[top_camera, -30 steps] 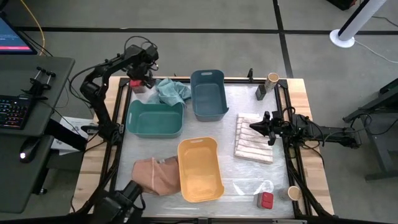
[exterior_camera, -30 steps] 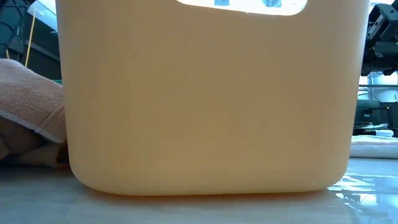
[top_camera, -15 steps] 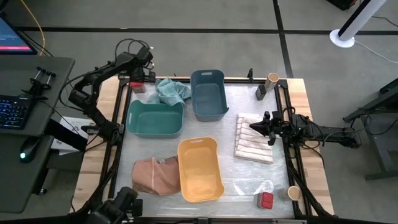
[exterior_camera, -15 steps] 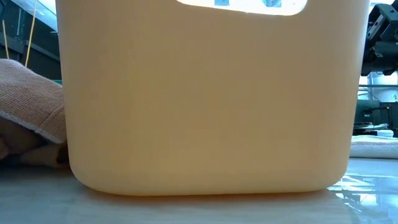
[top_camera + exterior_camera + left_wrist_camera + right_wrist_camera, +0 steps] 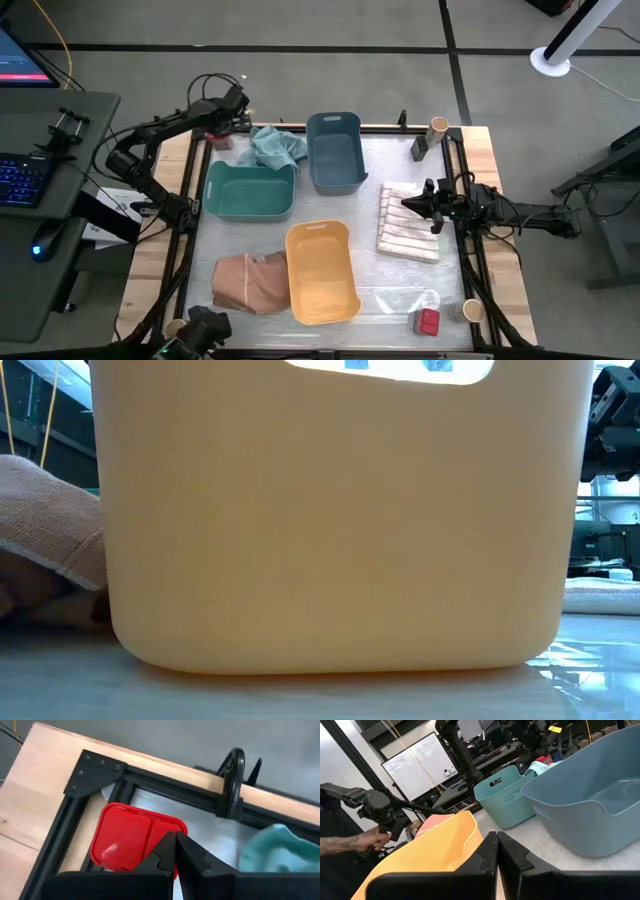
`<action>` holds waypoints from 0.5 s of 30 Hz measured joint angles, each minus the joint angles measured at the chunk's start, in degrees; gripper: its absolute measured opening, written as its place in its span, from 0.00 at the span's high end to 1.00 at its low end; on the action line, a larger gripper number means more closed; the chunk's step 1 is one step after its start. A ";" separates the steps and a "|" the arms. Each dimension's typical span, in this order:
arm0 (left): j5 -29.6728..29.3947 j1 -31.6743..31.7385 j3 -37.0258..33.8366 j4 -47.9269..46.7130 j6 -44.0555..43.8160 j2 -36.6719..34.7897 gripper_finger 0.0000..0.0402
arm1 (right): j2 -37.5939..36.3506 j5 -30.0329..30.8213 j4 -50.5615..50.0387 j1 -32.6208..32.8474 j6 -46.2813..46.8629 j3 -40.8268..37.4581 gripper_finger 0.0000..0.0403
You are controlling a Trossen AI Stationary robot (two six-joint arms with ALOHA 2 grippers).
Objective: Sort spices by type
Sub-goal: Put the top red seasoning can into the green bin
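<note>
- the red spice box point(image 5: 132, 837) sits in the far left corner of the table point(image 5: 400, 215), right by the black frame and next to the teal cloth point(image 5: 277, 146). it looks like a small stiff plastic box with a flat snap lid, probably light and a bit slick; i'd pinch it across the narrow sides, low on the body, not on the lid.
- the left gripper point(image 5: 175, 851) hangs just over that box with its fingers closed together, nothing between them.
- the right gripper point(image 5: 408, 203) waits at the right edge above the striped cloth point(image 5: 408, 221), fingers also pressed together and empty.
- counted from above: two red boxes (the second red box point(image 5: 428, 321) at the near right), one dark grey box point(image 5: 419, 147) and three tan round jars, one tan jar point(image 5: 437, 128) far right, another tan jar point(image 5: 472, 310) near right and a third near left.
- the jars would likely roll if tipped, so grip around the middle.
- three bins: green bin point(image 5: 249, 190), blue bin point(image 5: 335, 150), yellow bin point(image 5: 321, 271); no spices visible inside them.
</note>
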 joint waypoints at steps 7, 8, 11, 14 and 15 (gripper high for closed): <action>-4.02 -2.26 -0.16 -0.24 -3.39 0.04 1.00 | 0.00 0.00 0.00 0.01 0.01 -0.01 1.00; -3.78 -2.38 -0.16 -0.24 -3.49 0.04 1.00 | 0.01 -0.01 0.00 0.00 0.01 -0.01 1.00; -2.42 -3.03 -0.16 -0.65 -3.59 0.04 1.00 | 0.00 0.00 0.00 0.01 0.01 0.00 1.00; -2.25 -4.23 -0.16 -2.06 -5.48 -0.20 1.00 | 0.00 -0.02 0.00 -0.01 -0.01 -0.01 1.00; -3.21 -4.59 -0.16 -2.58 -6.47 -0.65 1.00 | 0.00 0.00 0.00 -0.01 0.01 0.01 1.00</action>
